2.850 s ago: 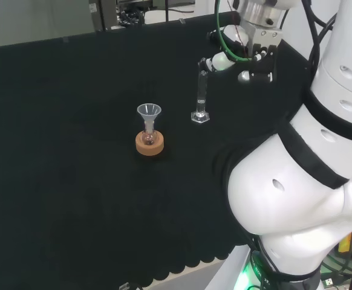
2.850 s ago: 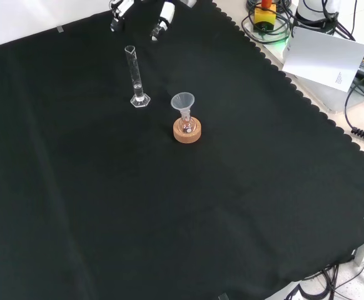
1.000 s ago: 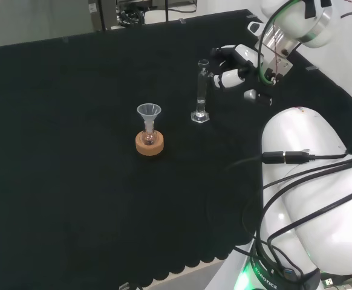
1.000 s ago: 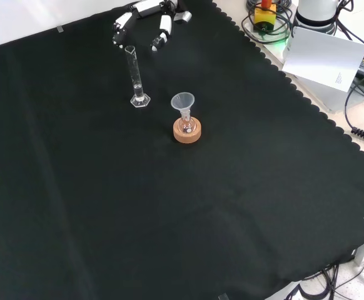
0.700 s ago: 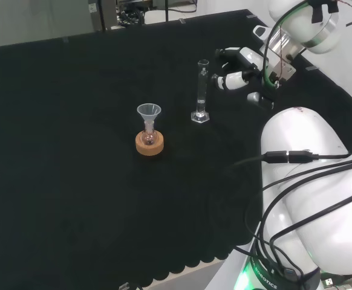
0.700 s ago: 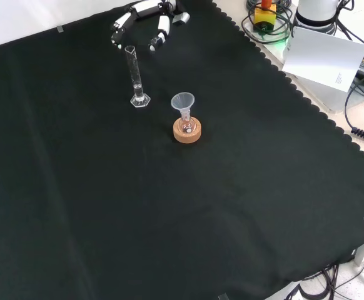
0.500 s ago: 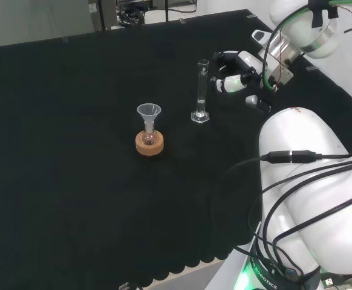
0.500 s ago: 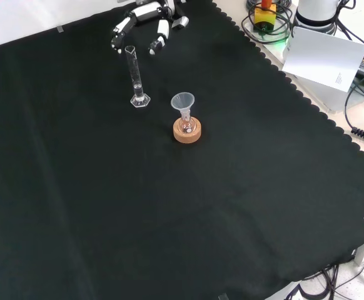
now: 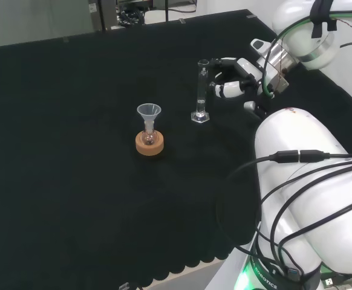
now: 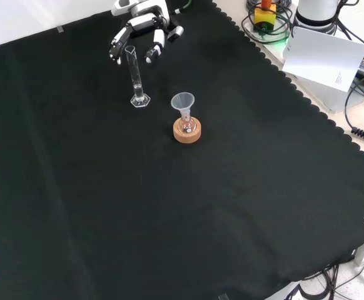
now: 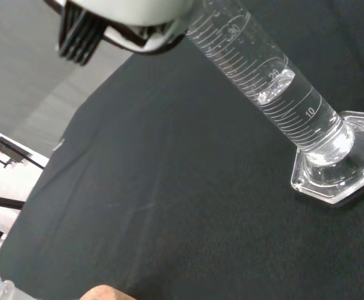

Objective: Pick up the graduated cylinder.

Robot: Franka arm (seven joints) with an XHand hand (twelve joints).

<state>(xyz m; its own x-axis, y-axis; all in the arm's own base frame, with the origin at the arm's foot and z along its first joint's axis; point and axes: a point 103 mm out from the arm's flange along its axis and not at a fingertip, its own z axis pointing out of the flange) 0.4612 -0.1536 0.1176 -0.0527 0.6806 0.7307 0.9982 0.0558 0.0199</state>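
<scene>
Now hand (image 9: 239, 75) w/ fingers spread, holding nothing, just beside graduated cylinder (image 9: 201, 92) top; cylinder upright on cloth, some clear liquid inside.

Arm: big glossy white rounded links (image 9: 297, 181), black bands at the joints, black cables looping along the outside, one green cable near the wrist. Green light at the base. Black and white hand (image 9: 236, 75) (image 10: 139, 30): white finger segments, black joints, white tips.
</scene>
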